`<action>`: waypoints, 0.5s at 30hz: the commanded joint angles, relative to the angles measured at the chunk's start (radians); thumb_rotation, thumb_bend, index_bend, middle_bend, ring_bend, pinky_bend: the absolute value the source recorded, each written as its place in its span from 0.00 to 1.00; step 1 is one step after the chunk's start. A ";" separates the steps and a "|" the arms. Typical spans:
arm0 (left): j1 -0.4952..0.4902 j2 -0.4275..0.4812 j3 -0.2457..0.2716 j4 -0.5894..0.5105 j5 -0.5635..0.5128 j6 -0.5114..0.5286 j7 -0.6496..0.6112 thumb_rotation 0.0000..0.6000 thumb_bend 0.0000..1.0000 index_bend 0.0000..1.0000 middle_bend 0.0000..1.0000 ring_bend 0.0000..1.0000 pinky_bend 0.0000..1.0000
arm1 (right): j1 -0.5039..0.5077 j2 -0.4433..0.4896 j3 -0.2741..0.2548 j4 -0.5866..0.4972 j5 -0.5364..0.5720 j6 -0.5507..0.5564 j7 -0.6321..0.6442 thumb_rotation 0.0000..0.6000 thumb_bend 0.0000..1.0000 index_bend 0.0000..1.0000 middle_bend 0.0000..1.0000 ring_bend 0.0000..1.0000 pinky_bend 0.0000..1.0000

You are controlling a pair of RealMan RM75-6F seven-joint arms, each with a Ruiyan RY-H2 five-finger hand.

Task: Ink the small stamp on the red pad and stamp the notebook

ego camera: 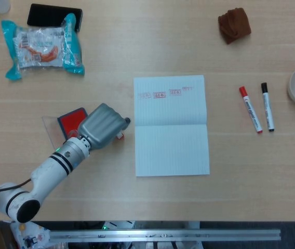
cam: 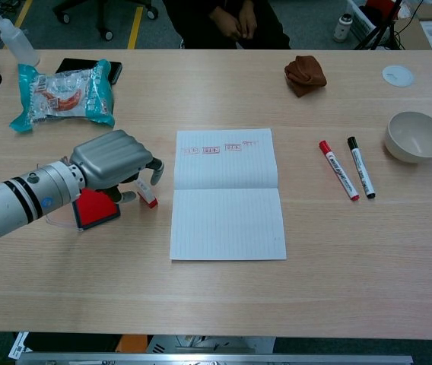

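One hand is in view: the left hand (cam: 113, 158), reaching in from the left edge of the table (cam: 223, 296) on a white arm with black bands. Its fingers are curled downward around the small stamp (cam: 145, 191), which stands on the table between the red pad (cam: 94, 210) and the notebook (cam: 227, 193). In the chest view one fingertip lies just beside the stamp's top and the thumb lies near its base; whether they actually grip the stamp cannot be told. In the head view the back of the hand (ego camera: 102, 126) covers most of the stamp (ego camera: 119, 136), leaving only a small red-and-white part visible. The red pad (ego camera: 71, 118) sits in an open clear case, partly under the hand. The notebook (ego camera: 171, 125) lies open at table centre, just right of the hand, with a row of red stamp marks (ego camera: 159, 95) along the top of its upper page. To the right lie a red marker (cam: 339, 169) and a black marker (cam: 360, 167) side by side, then a pale bowl (cam: 416, 137). At the far edge sit a brown cloth (cam: 306, 74), a teal snack packet (cam: 64, 93) and a black phone (ego camera: 54, 15).
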 commanded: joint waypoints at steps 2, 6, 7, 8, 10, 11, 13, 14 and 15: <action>-0.003 -0.012 0.006 0.020 0.003 0.006 0.002 1.00 0.25 0.44 1.00 1.00 1.00 | -0.001 -0.002 0.000 0.003 0.001 0.000 0.003 1.00 0.29 0.40 0.39 0.32 0.38; -0.004 -0.020 0.013 0.029 0.007 0.015 0.013 1.00 0.25 0.44 1.00 1.00 1.00 | -0.003 -0.003 -0.001 0.008 0.003 0.001 0.007 1.00 0.29 0.40 0.39 0.32 0.38; -0.004 -0.023 0.015 0.030 0.008 0.019 0.019 1.00 0.25 0.44 1.00 1.00 1.00 | -0.004 -0.003 -0.001 0.009 0.003 0.002 0.008 1.00 0.29 0.40 0.39 0.32 0.38; -0.004 -0.025 0.016 0.031 0.009 0.022 0.023 1.00 0.25 0.45 1.00 1.00 1.00 | -0.004 -0.003 -0.002 0.009 0.002 0.002 0.009 1.00 0.29 0.40 0.39 0.32 0.38; -0.005 -0.031 0.018 0.034 0.010 0.026 0.032 1.00 0.25 0.45 1.00 1.00 1.00 | -0.006 -0.004 -0.002 0.011 0.001 0.003 0.011 1.00 0.29 0.40 0.39 0.32 0.38; -0.006 -0.034 0.019 0.035 0.010 0.028 0.035 1.00 0.25 0.45 1.00 1.00 1.00 | -0.006 -0.005 -0.003 0.012 0.001 0.004 0.013 1.00 0.29 0.40 0.39 0.32 0.38; -0.008 -0.040 0.020 0.040 0.008 0.028 0.043 1.00 0.25 0.45 1.00 1.00 1.00 | -0.007 -0.006 -0.003 0.014 0.001 0.004 0.015 1.00 0.29 0.40 0.39 0.32 0.38; -0.009 -0.042 0.020 0.041 0.007 0.029 0.047 1.00 0.25 0.45 1.00 1.00 1.00 | -0.007 -0.006 -0.004 0.015 0.001 0.004 0.015 1.00 0.29 0.40 0.39 0.32 0.38; -0.009 -0.044 0.020 0.041 0.005 0.030 0.050 1.00 0.25 0.45 1.00 1.00 1.00 | -0.008 -0.005 -0.004 0.016 0.001 0.004 0.016 1.00 0.29 0.40 0.39 0.32 0.38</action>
